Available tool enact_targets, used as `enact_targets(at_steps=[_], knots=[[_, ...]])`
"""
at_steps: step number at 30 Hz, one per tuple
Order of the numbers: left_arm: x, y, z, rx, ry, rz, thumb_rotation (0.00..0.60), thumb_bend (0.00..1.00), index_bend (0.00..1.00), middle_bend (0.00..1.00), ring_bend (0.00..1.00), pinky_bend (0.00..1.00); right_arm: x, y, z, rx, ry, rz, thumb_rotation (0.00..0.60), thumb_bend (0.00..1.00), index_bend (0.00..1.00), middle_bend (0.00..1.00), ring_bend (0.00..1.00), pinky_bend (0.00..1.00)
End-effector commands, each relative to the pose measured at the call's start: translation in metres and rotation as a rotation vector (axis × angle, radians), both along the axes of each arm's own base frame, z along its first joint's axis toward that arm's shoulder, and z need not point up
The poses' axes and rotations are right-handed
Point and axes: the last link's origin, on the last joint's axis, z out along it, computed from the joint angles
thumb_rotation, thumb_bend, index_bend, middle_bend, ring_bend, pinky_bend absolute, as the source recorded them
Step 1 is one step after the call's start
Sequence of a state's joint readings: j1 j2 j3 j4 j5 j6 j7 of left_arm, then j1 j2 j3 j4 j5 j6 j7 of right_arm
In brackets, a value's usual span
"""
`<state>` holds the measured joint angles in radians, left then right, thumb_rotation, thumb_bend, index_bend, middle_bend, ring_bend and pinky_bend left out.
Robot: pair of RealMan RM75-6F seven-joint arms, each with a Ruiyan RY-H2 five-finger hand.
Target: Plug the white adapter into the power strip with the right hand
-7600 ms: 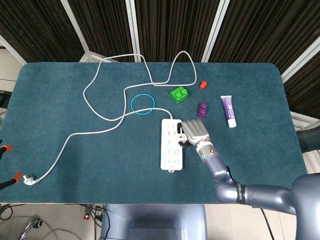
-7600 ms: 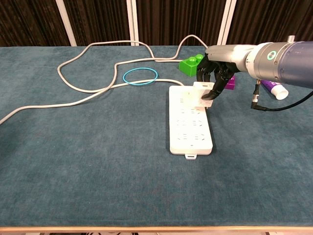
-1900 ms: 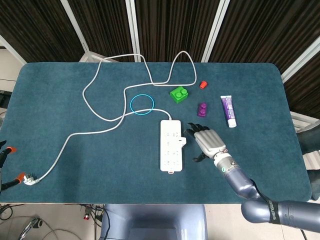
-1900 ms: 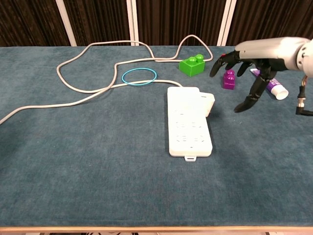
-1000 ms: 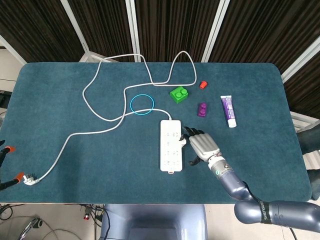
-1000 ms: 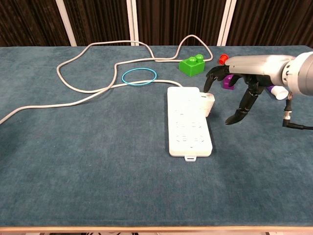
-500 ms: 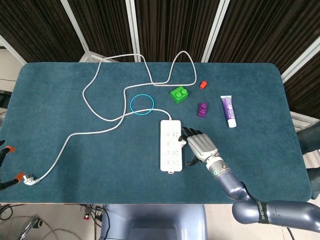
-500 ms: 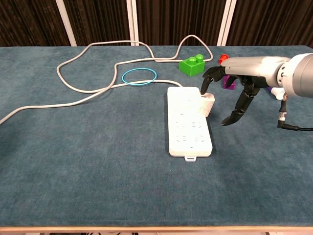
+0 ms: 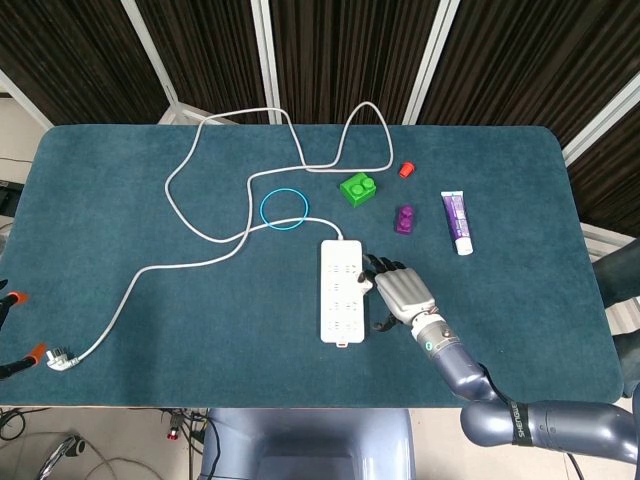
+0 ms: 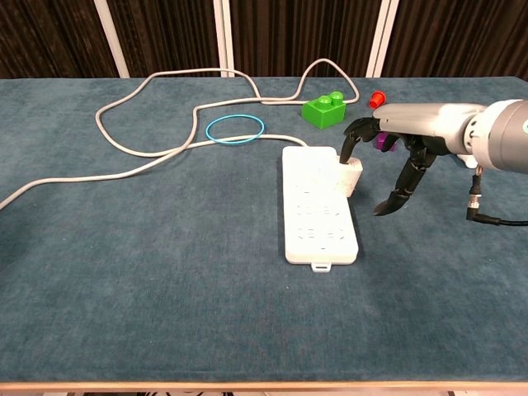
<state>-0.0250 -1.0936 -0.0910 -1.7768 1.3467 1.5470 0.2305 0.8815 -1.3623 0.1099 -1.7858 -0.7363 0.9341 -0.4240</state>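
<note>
One right hand (image 10: 394,157) with fingers spread, fingertip touching white adapter (image 10: 350,174), adapter beside power strip (image 10: 318,206), nothing grasped

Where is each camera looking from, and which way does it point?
Head view: high up, looking steeply down on the table; the right hand and its arm show.
Chest view: lower, at the table's near edge, looking across it; the right hand reaches in from the right.
Both show the power strip, white adapter and blue ring.
</note>
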Motion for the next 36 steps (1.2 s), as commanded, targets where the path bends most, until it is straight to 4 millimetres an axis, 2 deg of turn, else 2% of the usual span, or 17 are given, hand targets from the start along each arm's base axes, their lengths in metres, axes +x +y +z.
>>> enact_targets(at_steps=[1, 23, 36], knots=[[0.000, 0.000, 0.000, -0.001, 0.001, -0.001, 0.600, 0.14, 0.30, 0.10, 0.04, 0.11, 0.001, 0.002, -0.001, 0.006, 0.002, 0.006, 0.600, 0.19, 0.34, 0.06, 0.10, 0.16], [-0.001, 0.000, 0.001, 0.002, -0.005, 0.000, 0.600, 0.14, 0.30, 0.10, 0.04, 0.11, 0.010, 0.009, -0.016, 0.038, 0.024, 0.043, 0.600, 0.19, 0.37, 0.06, 0.10, 0.16], [-0.001, 0.000, 0.002, 0.002, -0.004, -0.002, 0.600, 0.14, 0.30, 0.10, 0.04, 0.11, 0.000, 0.005, -0.017, 0.036, 0.044, -0.005, 0.600, 0.19, 0.39, 0.06, 0.10, 0.16]])
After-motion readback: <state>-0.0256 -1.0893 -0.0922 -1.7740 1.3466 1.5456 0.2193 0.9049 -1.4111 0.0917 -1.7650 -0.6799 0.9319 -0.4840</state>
